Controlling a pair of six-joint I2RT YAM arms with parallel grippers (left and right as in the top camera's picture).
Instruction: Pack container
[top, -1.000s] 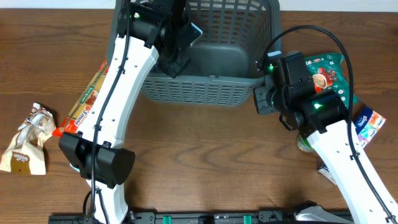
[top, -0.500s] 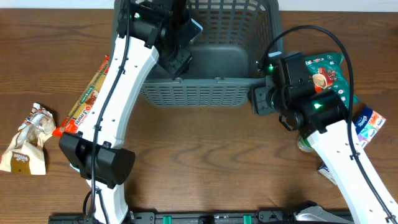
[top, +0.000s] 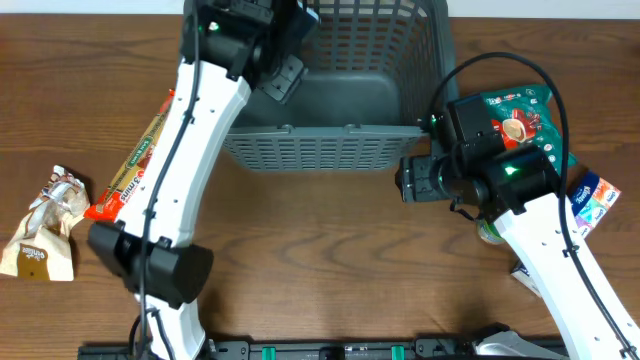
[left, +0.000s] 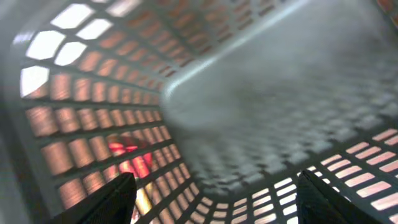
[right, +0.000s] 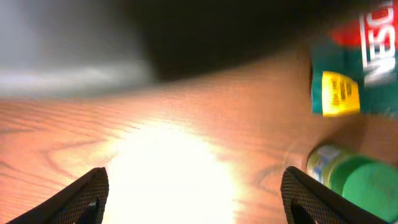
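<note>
The container (top: 320, 150) is a dark grey slotted basket at the table's far middle, and no packet shows on its base (left: 292, 93). My left gripper (top: 288, 68) hangs inside it near the left wall, jaws wide apart with nothing between them (left: 217, 199). The basket's base and lattice walls fill its wrist view. My right gripper (top: 408, 180) is just off the basket's front right corner, over bare wood. It is open and holds nothing (right: 199, 196).
A long red-and-brown snack packet (top: 135, 165) lies left of the basket, with a brown-and-white pouch (top: 45, 225) further left. At the right lie a green coffee packet (top: 520, 115) (right: 354, 62), a green-lidded cup (top: 488, 232) (right: 354, 180) and a blue-white packet (top: 595, 200).
Both grippers went from shut to open. The right one drew back from the basket's corner. The left one shifted up and away inside the basket.
</note>
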